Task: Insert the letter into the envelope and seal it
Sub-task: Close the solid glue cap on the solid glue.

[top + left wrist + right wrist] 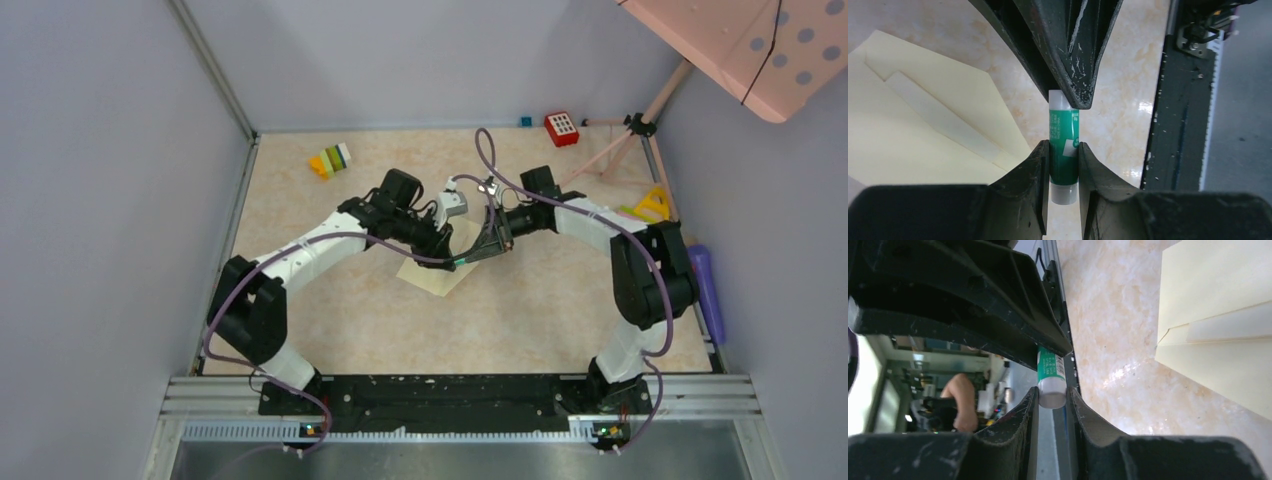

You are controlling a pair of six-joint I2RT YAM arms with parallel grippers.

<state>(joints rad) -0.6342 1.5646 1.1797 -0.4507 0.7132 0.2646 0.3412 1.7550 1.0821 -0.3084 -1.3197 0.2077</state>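
Item: glue stick (1064,145), green label with white print too small to read, both ends white. The left gripper (1064,150) is clamped on its green body. The right gripper (1052,396) is closed around one white end. The envelope (923,125), pale cream with its pointed flap open, lies flat on the marbled beige table (1128,100) just beneath both grippers. Only the top view shows stacked coloured blocks (330,160) and a red keypad toy (562,128) at the far edge.
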